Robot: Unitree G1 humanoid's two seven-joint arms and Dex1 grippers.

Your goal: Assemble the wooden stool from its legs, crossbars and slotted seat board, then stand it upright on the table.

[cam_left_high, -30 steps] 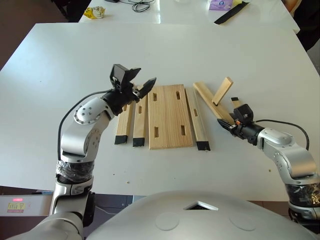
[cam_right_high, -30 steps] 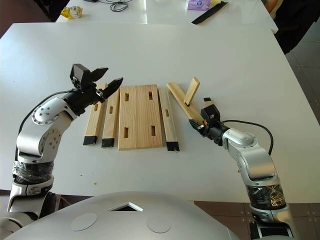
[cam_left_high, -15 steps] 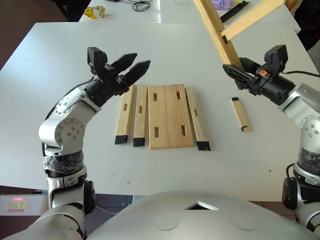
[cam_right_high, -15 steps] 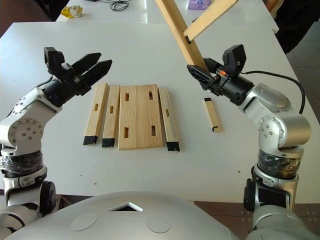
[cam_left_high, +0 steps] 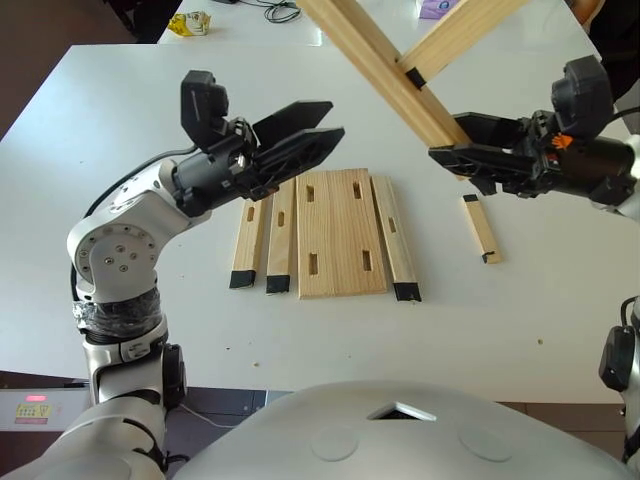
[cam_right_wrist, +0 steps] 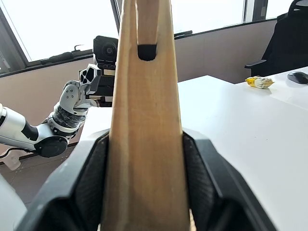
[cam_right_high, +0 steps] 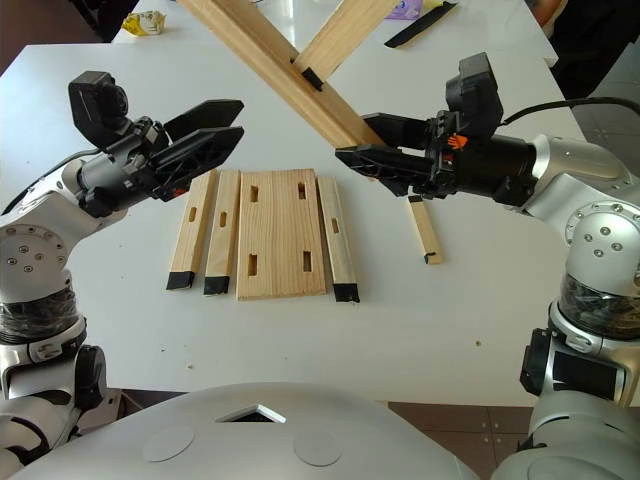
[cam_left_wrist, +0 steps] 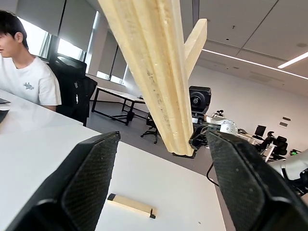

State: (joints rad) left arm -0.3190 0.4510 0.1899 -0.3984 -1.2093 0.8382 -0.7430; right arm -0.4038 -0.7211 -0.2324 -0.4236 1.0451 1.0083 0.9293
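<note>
The right claw [cam_left_high: 447,137] is clamped on a wooden leg [cam_left_high: 385,75] (a crossbar [cam_left_high: 455,35] is joined to it), held high above the bench [cam_left_high: 120,120]. The left claw [cam_left_high: 335,117] hangs wide open and empty, left of that leg. The slotted seat board [cam_left_high: 340,232] lies flat mid-bench.

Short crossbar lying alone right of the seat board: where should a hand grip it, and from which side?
Grip the crossbar at mid-length from straight above, closing across its narrow width: it lies flat on the table, both long sides free.
</note>
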